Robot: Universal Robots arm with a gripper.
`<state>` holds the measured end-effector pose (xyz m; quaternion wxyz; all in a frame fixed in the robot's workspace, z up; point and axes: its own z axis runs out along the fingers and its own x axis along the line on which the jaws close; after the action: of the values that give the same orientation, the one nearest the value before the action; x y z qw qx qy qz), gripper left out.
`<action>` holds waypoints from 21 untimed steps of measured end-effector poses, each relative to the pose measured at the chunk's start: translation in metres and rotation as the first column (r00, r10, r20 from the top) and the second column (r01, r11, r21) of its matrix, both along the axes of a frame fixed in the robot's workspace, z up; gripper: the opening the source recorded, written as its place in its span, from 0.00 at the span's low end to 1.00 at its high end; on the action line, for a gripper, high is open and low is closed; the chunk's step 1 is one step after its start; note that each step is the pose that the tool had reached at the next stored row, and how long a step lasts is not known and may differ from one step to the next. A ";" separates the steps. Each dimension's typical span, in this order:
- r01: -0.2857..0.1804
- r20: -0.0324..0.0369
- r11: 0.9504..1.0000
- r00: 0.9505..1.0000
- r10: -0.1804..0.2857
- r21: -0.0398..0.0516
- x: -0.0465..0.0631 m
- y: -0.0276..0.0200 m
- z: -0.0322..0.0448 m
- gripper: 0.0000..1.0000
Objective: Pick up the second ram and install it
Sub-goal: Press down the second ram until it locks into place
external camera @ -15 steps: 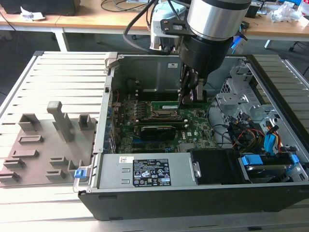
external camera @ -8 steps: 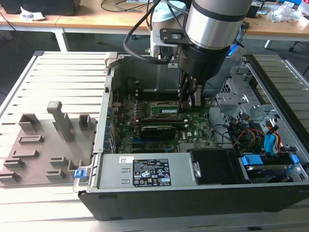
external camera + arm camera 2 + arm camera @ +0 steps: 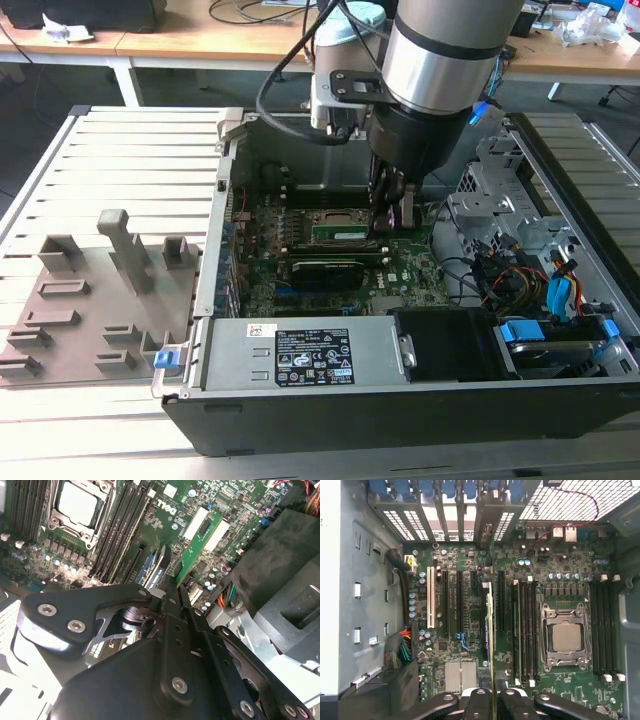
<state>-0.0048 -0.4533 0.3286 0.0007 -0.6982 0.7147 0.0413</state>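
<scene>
1. While the arm hung low inside the open computer case (image 3: 420,400), its end effector (image 3: 388,212) was closed on the ram (image 3: 200,545), holding the green stick by one end.
2. The ram was over the board (image 3: 410,270), near the square socket (image 3: 566,637) and beside the row of long black slots (image 3: 525,630).
3. In the first wrist view the ram (image 3: 490,630) showed edge-on, as a thin line going straight out from the fingers (image 3: 479,705). It ran the same way as the slots. I could not tell if its bottom edge was touching a slot yet.
4. In the exterior view the green stick (image 3: 345,233) with a white label stuck out to the left from the end effector's fingers, close to a black card (image 3: 325,272).
5. To do this step well, I think the ram should stay lined up with its slot from end to end, not turned or tipped.
6. The push should go straight down and be even. A push on one end only could bend the stick or leave it half in.
7. The grip should stay firm, because the stick is thin and could slip.
8. A gray rack (image 3: 90,310) sat on the tabletop (image 3: 110,170) next to the case.
</scene>
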 end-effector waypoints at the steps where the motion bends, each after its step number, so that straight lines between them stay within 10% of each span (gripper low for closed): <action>1: 0.000 0.000 1.000 1.000 0.000 0.000 0.000 0.0000 -0.0031 0.14; 21: 0.000 0.000 1.000 1.000 0.000 0.000 0.000 0.0000 -0.0277 0.14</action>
<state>-0.0048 -0.4533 0.3009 0.0007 -0.6982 0.7147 0.0412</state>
